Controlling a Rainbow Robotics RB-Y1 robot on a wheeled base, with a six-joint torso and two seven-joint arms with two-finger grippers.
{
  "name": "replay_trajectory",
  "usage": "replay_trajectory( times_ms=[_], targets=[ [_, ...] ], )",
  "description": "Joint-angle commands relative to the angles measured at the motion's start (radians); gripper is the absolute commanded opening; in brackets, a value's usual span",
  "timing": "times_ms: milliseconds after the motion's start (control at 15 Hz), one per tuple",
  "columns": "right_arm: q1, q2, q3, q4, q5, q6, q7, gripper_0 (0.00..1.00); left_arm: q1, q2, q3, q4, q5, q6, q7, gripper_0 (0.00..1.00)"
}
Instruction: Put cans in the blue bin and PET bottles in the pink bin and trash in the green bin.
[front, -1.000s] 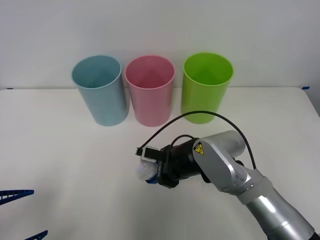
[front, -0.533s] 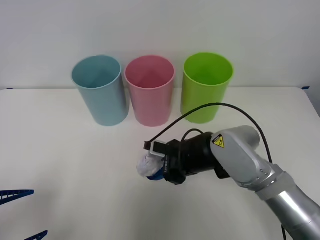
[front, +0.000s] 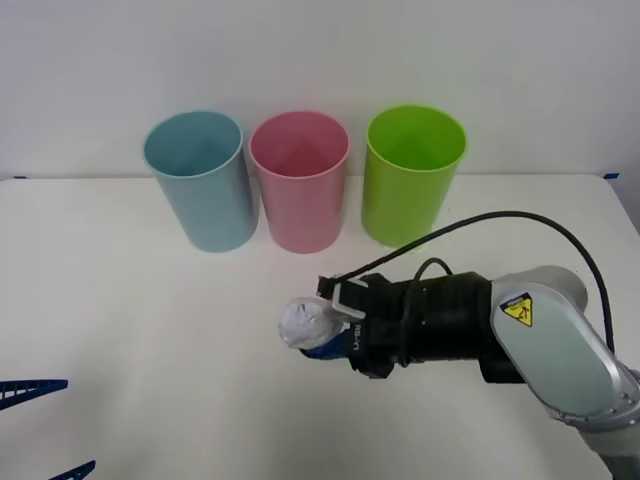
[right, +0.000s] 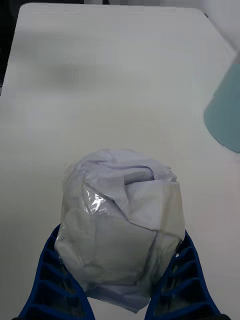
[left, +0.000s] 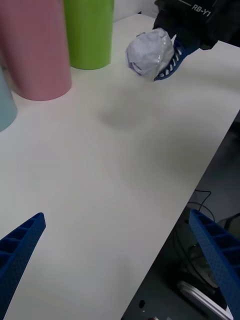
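Currently gripping the trash (front: 306, 323) between the right gripper (front: 322, 338) fingers, above the table (front: 120, 300), at 6 o'clock from the pink bin (front: 299, 180). Roundish, lacking any clear long axis. Idling at 8 o'clock, left gripper (left: 120, 260) fingers apart.

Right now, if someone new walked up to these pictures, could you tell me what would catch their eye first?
Probably the right end effector, shut on the trash, a crumpled ball of whitish plastic film held above the white table in front of the bins. Next, the row at the table's far edge: the blue bin, the pink bin and the green bin. The left end effector hangs open over the near left corner.
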Motion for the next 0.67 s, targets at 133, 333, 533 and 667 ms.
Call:
replay_trajectory(
  times_ms=[133,333,533,667],
  targets=[
    [0.144,0.061,-0.115,-0.115,-0.021,-0.001,-0.016,0.00,0.000,0.000,0.000,0.000,0.000,0.000,0.000,1.00],
    [0.250,0.075,-0.208,-0.203,-0.065,0.001,-0.025,0.00,0.000,0.000,0.000,0.000,0.000,0.000,0.000,1.00],
    [0.275,0.078,-0.325,-0.238,-0.190,0.004,-0.045,0.00,0.000,0.000,0.000,0.000,0.000,0.000,0.000,1.00],
    [0.276,0.081,-0.379,-0.254,-0.239,0.010,-0.053,0.00,0.000,0.000,0.000,0.000,0.000,0.000,0.000,1.00]
  ],
)
